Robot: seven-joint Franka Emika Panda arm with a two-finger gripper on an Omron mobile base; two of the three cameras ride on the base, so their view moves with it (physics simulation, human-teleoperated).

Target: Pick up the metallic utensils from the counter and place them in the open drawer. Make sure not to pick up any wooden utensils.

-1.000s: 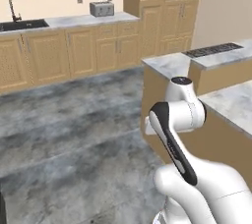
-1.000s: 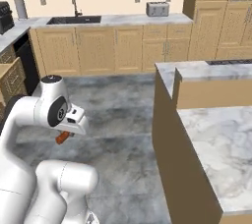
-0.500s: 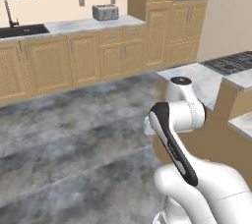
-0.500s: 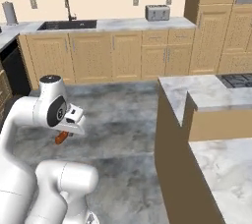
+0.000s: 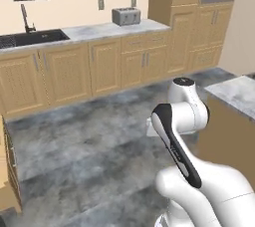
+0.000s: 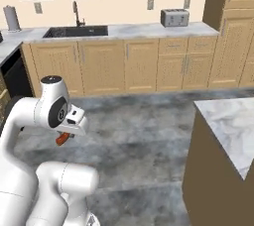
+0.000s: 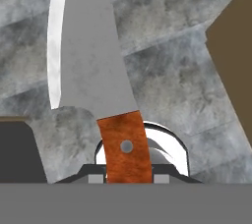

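Sink wall: along the top of both base views runs a cabinet row with a sink at upper left and a toaster further right.
Arm: folded low over the grey floor, lower right of the left base view, lower left of the right base view.
Gripper: the gripper sits at the bottom centre of the hand view, jaws narrow and clamped on the knife by its red-brown handle.
Knife: the grey blade rises toward the upper left of the hand view, hanging over floor tiles; in the right base view a bit of the handle pokes out under the wrist at left.
Counter: a marble corner sits at the right edge of the right base view, well apart from the knife.
Drawer: I cannot tell where it is from here.
Risk: the grip is far back on the handle, so the long blade could probably pivot or slip and fall to the floor.
Risk two: a swing near the counter's brown side could knock the blade.
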